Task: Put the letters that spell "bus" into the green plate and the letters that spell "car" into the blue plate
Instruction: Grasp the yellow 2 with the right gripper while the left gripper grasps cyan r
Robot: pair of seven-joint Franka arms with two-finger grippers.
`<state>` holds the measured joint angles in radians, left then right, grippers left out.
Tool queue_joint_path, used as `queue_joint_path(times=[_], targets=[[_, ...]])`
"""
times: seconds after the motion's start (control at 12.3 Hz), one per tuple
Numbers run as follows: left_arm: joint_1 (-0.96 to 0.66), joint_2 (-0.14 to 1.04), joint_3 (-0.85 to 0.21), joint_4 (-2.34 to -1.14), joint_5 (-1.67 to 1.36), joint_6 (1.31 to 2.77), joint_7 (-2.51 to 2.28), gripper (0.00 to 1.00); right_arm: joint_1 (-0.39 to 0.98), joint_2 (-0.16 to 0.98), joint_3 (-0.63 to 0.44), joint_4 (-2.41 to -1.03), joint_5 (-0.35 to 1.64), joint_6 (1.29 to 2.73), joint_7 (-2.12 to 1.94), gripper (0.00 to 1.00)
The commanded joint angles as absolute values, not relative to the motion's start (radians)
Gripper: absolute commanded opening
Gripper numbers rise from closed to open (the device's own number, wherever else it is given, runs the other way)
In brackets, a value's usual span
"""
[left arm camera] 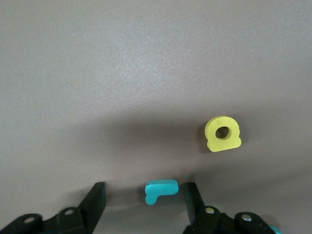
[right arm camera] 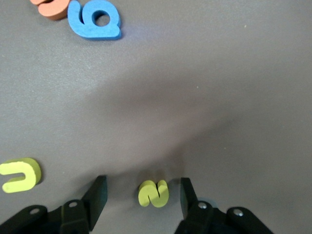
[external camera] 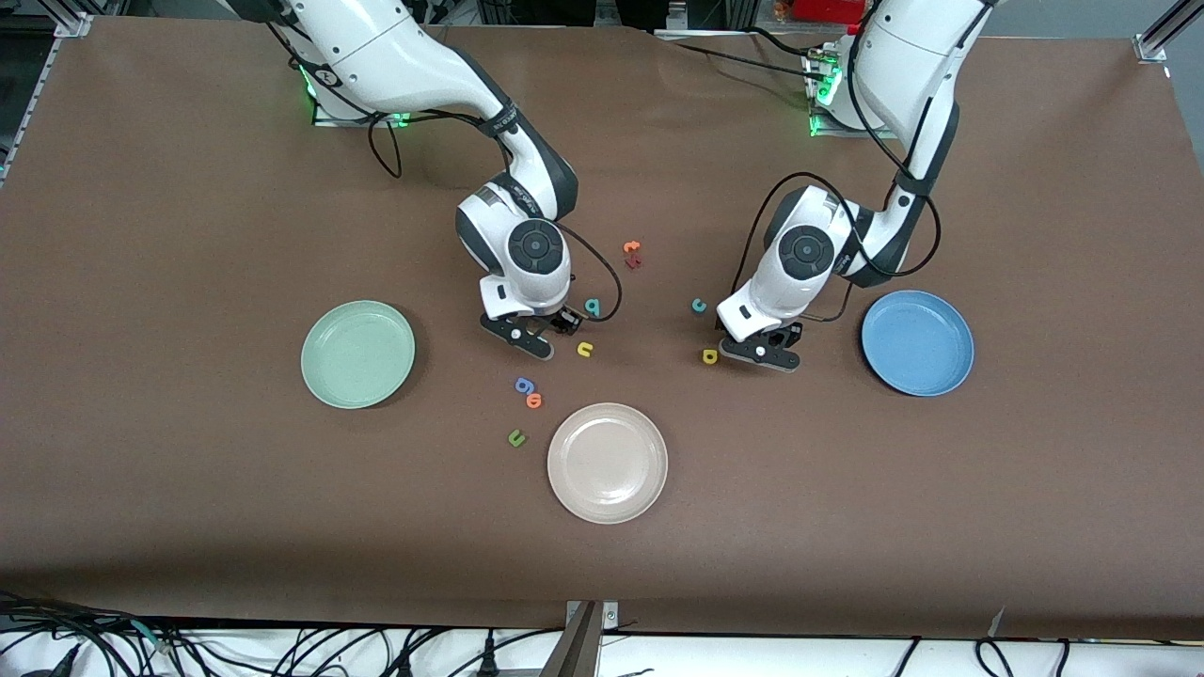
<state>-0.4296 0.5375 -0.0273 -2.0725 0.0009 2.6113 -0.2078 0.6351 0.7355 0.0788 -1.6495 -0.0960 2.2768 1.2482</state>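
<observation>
My left gripper point(external camera: 760, 346) is down at the table beside the blue plate point(external camera: 917, 342). It stands open point(left arm camera: 144, 190), with the teal r point(left arm camera: 161, 190) lying between its fingers and a gap on each side. The yellow a point(left arm camera: 222, 133) point(external camera: 710, 355) and teal c point(external camera: 698, 305) lie close by. My right gripper point(external camera: 541, 331) is low near the green plate point(external camera: 357, 354), open point(right arm camera: 142, 183) astride the yellow s point(right arm camera: 154, 193) without touching it. The yellow u point(external camera: 585, 350) point(right arm camera: 19, 174) and teal b point(external camera: 593, 306) lie beside it.
A beige plate point(external camera: 608, 462) sits nearer the front camera, mid-table. A blue g point(external camera: 524, 385), an orange e point(external camera: 534, 401) and a dark green u point(external camera: 515, 437) lie between it and the right gripper. An orange t point(external camera: 632, 248) lies between the two arms.
</observation>
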Motion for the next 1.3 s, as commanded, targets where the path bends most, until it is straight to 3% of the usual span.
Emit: queue_joint_path(times=[0.0,0.08,0.41,0.73,0.97,1.22], targets=[[-0.443,0.526,-0.025,-2.088,0.023,2.632,-0.212,0.67,0.643,0.739,0.081,-1.654,-0.1,2.29,1.281,0.56],[-0.443,0.531,-0.025,-2.088,0.023,2.634,-0.212,0.62,0.641,0.739,0.081,-1.654,-0.1,2.29,1.281,0.42],[-0.443,0.531,-0.025,-2.088,0.023,2.634,-0.212,0.5,0.64,0.739,0.081,-1.658,-0.1,2.289,1.281,0.07],[-0.443,0.532,-0.025,-2.085,0.023,2.634,-0.212,0.45,0.635,0.712,0.08,-1.648,-0.1,2.269,1.258,0.04],[-0.443,0.54,-0.025,-2.079,0.023,2.634,-0.212,0.42,0.63,0.67,0.071,-1.603,-0.104,2.173,1.247,0.02],[-0.443,0.54,-0.025,-2.079,0.023,2.635,-0.212,0.26,0.588,0.629,0.071,-1.543,-0.103,2.05,1.12,0.02]])
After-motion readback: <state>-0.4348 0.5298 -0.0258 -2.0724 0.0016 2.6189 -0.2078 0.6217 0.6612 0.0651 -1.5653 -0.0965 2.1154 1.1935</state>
